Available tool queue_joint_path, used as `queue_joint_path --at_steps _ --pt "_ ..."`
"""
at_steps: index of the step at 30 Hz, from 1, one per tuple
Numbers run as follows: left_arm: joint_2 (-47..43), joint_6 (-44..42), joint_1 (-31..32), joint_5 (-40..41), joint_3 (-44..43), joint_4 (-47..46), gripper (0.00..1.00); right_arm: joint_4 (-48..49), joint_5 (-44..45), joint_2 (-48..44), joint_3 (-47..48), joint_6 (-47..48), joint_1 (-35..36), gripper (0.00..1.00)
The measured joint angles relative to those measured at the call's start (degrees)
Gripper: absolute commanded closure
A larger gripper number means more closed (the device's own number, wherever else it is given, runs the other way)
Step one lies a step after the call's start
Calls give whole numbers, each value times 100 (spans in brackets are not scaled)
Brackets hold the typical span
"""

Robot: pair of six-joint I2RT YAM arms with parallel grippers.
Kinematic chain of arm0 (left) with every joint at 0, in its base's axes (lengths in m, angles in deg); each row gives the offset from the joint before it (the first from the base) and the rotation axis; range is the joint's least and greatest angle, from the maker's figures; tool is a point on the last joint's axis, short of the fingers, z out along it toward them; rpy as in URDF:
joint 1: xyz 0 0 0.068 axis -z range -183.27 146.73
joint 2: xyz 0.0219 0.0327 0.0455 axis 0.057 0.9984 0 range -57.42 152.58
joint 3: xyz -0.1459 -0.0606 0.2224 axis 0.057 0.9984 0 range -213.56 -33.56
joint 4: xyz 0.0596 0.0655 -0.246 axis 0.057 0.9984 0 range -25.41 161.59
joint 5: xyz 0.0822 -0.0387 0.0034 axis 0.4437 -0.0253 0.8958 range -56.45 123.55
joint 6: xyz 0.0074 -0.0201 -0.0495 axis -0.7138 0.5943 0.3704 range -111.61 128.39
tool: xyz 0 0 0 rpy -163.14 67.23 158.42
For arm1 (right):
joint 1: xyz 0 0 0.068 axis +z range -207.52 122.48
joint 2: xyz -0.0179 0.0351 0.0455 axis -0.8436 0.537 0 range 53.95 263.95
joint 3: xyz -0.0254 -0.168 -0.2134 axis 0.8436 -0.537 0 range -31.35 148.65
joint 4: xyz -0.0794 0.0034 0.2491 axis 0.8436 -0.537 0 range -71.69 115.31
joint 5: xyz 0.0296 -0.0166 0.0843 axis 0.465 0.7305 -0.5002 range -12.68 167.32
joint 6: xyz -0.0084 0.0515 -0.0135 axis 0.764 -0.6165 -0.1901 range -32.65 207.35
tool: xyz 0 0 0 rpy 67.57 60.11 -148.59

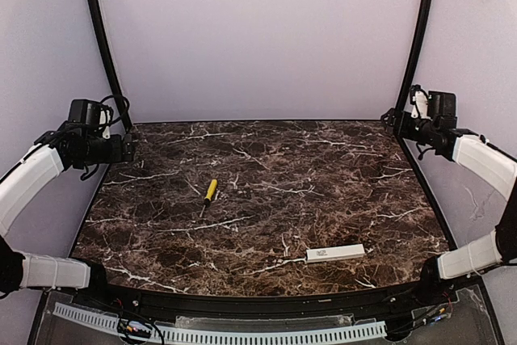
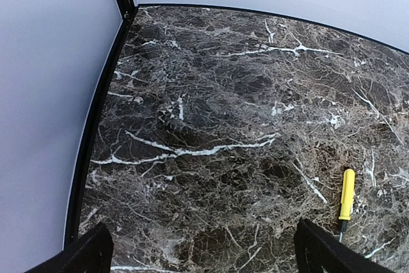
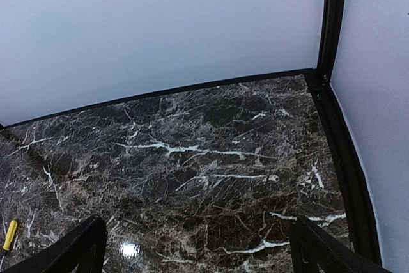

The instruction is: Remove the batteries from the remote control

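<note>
Left pincer (image 2: 204,259) and right pincer (image 3: 198,250) both gape empty; one remote control (image 1: 335,253) and one screwdriver (image 1: 210,192) lie well apart.

Light is soft and even for me, walls slightly violet. In my right wrist view one small white glare (image 3: 130,249) shines on the marble table (image 3: 211,158), right of the screwdriver (image 3: 11,234). Shadows are faint, focus is sharp.

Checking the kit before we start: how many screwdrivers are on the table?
1. The yellow-handled screwdriver lies left of centre on the table, well apart from the remote control near the front right. None other shows in any view.
</note>
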Motion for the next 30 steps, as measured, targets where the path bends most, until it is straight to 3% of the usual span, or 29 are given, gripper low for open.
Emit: queue_joint_path --at_steps 7,12,18,30 --pt "15 -173 -2 -404 0 -4 0 -988 -1285 -33 92 295 50 2" --pt "107 -264 -2 -964 0 -35 6 -1880 -2131 79 710 901 570 1" --pt "195 -310 0 -1530 46 -85 9 -2452 -2299 350 1036 1803 1445 1" --pt "195 -345 109 -1956 94 -181 13 -3049 -2177 -223 -315 4170 2210 1"
